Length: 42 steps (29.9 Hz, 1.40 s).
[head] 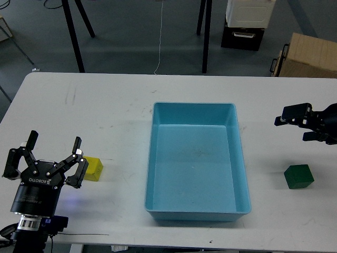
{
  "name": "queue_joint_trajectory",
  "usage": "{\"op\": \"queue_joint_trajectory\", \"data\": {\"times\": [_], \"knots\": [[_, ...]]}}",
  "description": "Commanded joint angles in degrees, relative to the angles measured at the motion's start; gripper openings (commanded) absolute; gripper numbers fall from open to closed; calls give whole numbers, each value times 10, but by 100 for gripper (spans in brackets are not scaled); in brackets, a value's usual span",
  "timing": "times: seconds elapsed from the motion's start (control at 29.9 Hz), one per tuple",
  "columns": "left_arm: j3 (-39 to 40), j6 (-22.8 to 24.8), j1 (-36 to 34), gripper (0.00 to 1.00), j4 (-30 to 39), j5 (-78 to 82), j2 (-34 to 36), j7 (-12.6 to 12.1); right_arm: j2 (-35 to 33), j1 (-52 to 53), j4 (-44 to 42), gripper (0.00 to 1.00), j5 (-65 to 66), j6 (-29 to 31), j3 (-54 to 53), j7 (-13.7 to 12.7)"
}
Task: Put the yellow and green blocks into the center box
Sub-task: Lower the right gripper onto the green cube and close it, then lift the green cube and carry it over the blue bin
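Note:
The yellow block (pixel 93 168) lies on the white table (pixel 105 110), left of the blue center box (pixel 194 107), which is empty. My left gripper (pixel 51 161) is open at the near left, its right finger just beside the yellow block, not holding it. The green block (pixel 299 176) lies right of the box. My right gripper (pixel 298 125) comes in from the right edge. It is open and empty, and sits farther back than the green block, apart from it.
Beyond the table's far edge are black stand legs (pixel 73 31), a black case with a white box on it (pixel 243 31) and a cardboard box (pixel 310 55) at the far right. A thin cable (pixel 159 37) runs down the floor.

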<state>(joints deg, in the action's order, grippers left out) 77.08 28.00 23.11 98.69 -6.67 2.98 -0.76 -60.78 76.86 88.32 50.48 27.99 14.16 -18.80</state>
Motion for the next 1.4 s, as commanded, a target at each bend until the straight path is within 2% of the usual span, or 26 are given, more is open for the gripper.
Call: {"op": "queue_joint_trajectory", "data": {"times": [0.0, 0.2, 0.63, 0.74, 0.77, 0.9, 1.0, 1.17, 1.37], "knots": [[-1, 0, 2, 100, -1, 1, -3, 0, 25, -34, 0, 100, 15, 0, 3, -1], [-1, 0, 0, 100, -9, 2, -3, 1, 49, -73, -11, 100, 63, 0, 4, -4], [-1, 0, -3, 100, -17, 2, -3, 0, 97, -112, -32, 100, 63, 0, 2, -4], [-1, 0, -3, 100, -17, 2, -3, 1, 100, -111, -33, 97, 66, 0, 2, -4], [-1, 0, -3, 100, -17, 2, -3, 1, 102, -111, -33, 90, 66, 0, 2, -4], [-1, 0, -3, 100, -17, 2, -3, 1, 110, -112, -32, 34, 68, 0, 3, -10], [-1, 0, -3, 100, -17, 2, -3, 1, 106, -113, -31, 2, 67, 0, 0, -13], [-1, 0, -2, 100, -17, 2, -4, 1, 83, -90, -8, 0, 60, 0, -27, -13], [-1, 0, -1, 100, -17, 2, -4, 1, 76, 40, 32, 0, -16, 0, -62, -14]]}}
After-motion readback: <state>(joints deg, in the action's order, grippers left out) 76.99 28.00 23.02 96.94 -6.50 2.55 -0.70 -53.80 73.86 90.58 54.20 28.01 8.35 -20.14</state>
